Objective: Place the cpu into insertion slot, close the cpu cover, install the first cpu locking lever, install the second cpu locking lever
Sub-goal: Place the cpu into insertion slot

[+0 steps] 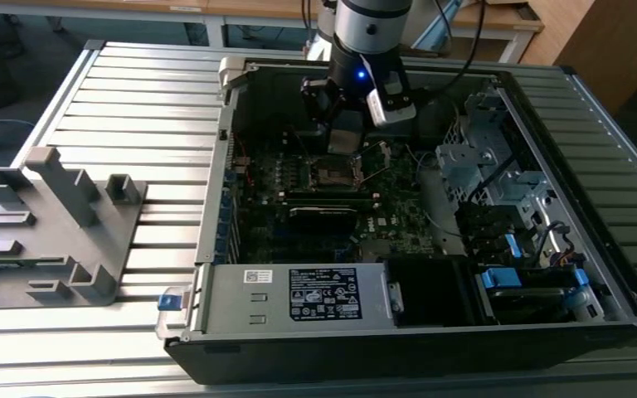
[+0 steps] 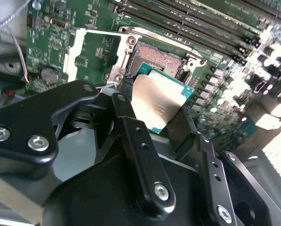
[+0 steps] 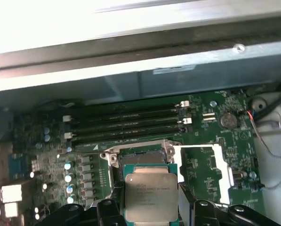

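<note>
1. Step in hand: placing the cpu; judged from the bare insertion slot and the raised chip, none of the four steps is complete.
2. Gripper (image 1: 344,141): hangs over the far middle of the open computer case (image 1: 216,207) in the exterior view; in both wrist views its fingers (image 2: 126,117) are drawn in against two opposite edges of the chip, carrying it.
3. The cpu (image 3: 151,195) (image 2: 160,99): silvery top upward, held clear of the motherboard (image 2: 46,42), above the insertion slot (image 3: 142,159) (image 2: 156,60); not seated; whether any corner touches the slot frame cannot be told.
4. The cpu cover (image 3: 199,149) (image 2: 72,54): swung open and lying to one side of the slot, leaving the slot unobstructed; the memory slots (image 3: 126,125) run along the slot's near and far sides.
5. Requirement, as a judgement: the chip must be centred squarely over the slot, edges parallel to the frame, level rather than tilted; descent must be straight and gentle, since the contact field is delicate; release only once it lies flat.
</note>
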Motion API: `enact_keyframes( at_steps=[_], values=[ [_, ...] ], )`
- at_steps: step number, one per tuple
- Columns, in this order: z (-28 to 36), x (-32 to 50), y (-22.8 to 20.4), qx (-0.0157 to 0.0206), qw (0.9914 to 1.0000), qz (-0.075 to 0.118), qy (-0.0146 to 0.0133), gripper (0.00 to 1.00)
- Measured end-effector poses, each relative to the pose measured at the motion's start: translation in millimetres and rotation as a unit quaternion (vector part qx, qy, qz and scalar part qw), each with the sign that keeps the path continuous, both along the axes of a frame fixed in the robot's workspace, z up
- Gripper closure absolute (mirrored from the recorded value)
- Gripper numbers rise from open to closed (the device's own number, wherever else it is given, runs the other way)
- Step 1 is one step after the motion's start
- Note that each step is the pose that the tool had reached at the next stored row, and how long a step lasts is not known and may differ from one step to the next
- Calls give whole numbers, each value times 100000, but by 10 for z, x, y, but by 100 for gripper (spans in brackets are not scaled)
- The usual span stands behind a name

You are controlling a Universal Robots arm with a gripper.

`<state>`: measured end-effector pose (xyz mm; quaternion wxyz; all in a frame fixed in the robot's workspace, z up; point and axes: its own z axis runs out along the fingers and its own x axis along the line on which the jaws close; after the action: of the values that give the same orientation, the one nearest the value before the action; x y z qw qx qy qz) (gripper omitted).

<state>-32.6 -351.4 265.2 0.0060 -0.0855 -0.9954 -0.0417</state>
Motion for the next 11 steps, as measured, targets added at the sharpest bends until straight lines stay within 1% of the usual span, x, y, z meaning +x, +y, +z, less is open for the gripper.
enact_keyframes(
  at_steps=[1, 11],
  values=[
    [0, 0, 0, -2, 99998, -624, 3, 46],
    [0, 0, 0, 0, 99998, -693, 1, 46]
  ],
)
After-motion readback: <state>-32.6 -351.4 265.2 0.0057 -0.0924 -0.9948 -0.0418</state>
